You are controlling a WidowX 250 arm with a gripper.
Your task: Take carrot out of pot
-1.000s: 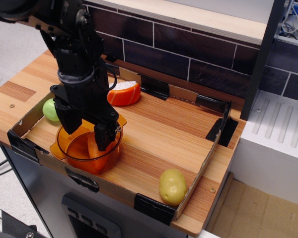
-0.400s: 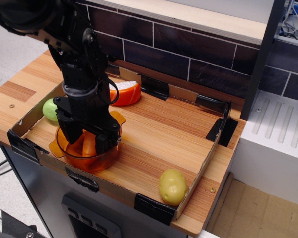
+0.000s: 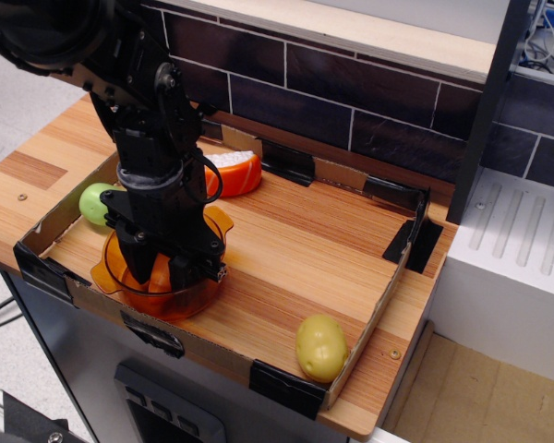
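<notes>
The translucent orange pot (image 3: 192, 293) stands at the front left of a shallow cardboard tray (image 3: 377, 314). The small orange carrot (image 3: 161, 276) stands inside it, only partly showing. My black gripper (image 3: 169, 268) reaches down into the pot from above. Its jaws are apart, one on each side of the carrot. The fingertips are low inside the pot and partly hidden by its wall. I cannot tell whether they touch the carrot.
An orange wedge with a white top (image 3: 233, 173) lies behind the pot. A green round toy (image 3: 93, 202) sits left of it. A yellow potato-like toy (image 3: 320, 347) rests at the tray's front right corner. A dark brick wall runs along the back.
My gripper has dropped lower into the pot, so its jaws now stand around the carrot. The pot has stayed in place.
</notes>
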